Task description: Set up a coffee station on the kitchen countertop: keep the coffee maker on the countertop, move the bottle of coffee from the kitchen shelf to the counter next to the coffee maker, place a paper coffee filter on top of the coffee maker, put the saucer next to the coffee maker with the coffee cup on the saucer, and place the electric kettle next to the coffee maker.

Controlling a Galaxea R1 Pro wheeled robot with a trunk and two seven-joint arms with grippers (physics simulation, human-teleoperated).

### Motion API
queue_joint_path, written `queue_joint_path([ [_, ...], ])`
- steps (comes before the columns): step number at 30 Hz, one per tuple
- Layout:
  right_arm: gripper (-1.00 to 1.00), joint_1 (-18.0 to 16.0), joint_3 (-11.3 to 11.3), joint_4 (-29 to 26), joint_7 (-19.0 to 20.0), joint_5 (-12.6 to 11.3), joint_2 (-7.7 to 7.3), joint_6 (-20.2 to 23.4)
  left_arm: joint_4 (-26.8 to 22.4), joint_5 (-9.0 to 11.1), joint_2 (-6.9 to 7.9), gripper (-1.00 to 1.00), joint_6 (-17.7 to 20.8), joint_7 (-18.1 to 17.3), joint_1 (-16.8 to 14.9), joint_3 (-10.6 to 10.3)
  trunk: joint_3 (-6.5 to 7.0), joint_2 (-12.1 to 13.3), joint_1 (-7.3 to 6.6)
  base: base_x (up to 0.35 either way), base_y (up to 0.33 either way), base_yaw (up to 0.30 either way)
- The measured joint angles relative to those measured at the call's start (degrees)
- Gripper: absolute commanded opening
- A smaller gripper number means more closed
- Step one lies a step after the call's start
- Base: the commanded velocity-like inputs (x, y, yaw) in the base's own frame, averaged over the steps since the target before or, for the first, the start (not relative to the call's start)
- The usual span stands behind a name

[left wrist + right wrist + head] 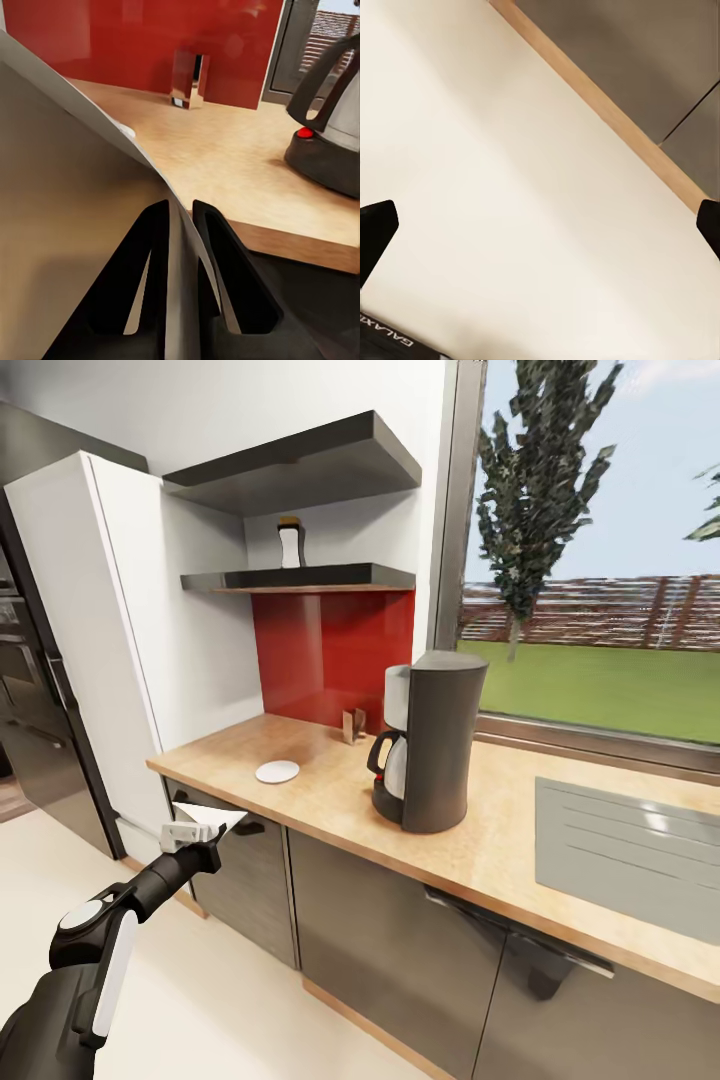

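Pinching paper coffee filter [82,225], left pincer [178,247] closed, short of countertop [330,790].

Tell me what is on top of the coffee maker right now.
Nothing rests on the coffee maker; its dark top is bare. The paper coffee filter is pinched in the left gripper, short of the counter edge. The machine's interior is closed from view.

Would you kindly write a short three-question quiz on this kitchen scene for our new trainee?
1. True or false: the left gripper is shut on the paper coffee filter.
2. Where does the bottle of coffee stand? A) countertop B) lower shelf C) floor
3. Fill in: the saucer lies on the ____.

Key: 1 true; 2 B, on the lower shelf; 3 countertop, apart from the coffee maker.
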Motion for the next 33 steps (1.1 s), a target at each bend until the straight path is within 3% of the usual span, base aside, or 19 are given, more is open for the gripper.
queue_joint_path([
  [28, 1.00, 0.00, 0.00, 0.00, 0.02, -0.01, 0.00, 0.00, 0.00, 0.03, 0.00, -1.00, 0.00, 0.00, 0.00, -0.06, 5.03, 11.24, -6.15, 0.000, 0.000, -0.001],
  [33, 1.00, 0.01, -0.01, -0.01, 0.07, -0.01, 0.00, 0.02, 0.01, -0.01, 0.00, -1.00, 0.00, -0.02, -0.01, -0.06, 5.04, 11.25, -6.16, 0.000, 0.000, -0.132],
])
